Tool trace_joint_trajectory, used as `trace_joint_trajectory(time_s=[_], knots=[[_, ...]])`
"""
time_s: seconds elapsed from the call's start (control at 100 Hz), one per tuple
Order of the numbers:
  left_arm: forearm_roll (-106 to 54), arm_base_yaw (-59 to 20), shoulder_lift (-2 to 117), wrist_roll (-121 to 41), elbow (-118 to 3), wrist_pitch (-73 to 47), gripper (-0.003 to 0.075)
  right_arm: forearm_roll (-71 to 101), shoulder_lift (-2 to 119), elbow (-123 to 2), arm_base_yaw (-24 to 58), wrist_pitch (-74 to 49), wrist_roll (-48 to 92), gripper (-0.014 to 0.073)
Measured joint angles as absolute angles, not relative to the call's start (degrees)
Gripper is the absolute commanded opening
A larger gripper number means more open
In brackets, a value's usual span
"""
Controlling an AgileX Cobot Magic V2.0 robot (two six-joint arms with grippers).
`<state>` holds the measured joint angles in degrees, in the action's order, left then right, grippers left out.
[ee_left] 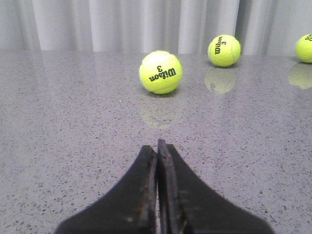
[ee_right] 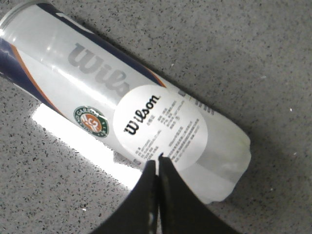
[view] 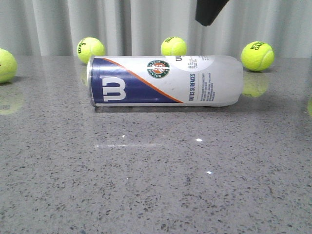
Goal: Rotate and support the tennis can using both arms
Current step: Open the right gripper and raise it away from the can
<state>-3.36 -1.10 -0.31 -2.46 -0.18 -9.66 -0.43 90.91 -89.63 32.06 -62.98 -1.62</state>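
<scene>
The tennis can [view: 165, 80] lies on its side on the grey table, navy end with the white W to the left, white-translucent end to the right. In the right wrist view the can [ee_right: 126, 107] lies below my right gripper [ee_right: 157, 160], which is shut and empty and hangs above the can's white end. In the front view the right gripper [view: 210, 11] shows as a black tip at the top, above the can. My left gripper [ee_left: 157, 145] is shut and empty, low over bare table, facing a tennis ball [ee_left: 160, 72]. The can is out of the left wrist view.
Several yellow-green tennis balls sit along the back of the table by a white curtain: one [view: 90, 49] behind the can's left end, one [view: 173, 47] behind its middle, one [view: 257, 55] at the right, one [view: 6, 65] at the far left edge.
</scene>
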Motion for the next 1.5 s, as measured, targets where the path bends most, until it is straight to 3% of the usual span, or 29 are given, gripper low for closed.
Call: trace_joint_trajectory(time_s=[0.76,1.14,1.5], knots=[[-3.4,-1.1,-0.3,-2.5,-0.2,-9.7,-0.0020,5.6,57.1,-52.3,14.5,-44.5,-6.2,-0.0057],[-3.4,-1.1,-0.3,-2.5,-0.2,-9.7,-0.0020,3.7,36.4,-37.4,13.9,-35.7,-6.2,-0.0057],[-3.4,-1.1,-0.3,-2.5,-0.2,-9.7,-0.0021,1.2,16.6,-27.1,13.8,-34.6,-6.5,-0.0057]])
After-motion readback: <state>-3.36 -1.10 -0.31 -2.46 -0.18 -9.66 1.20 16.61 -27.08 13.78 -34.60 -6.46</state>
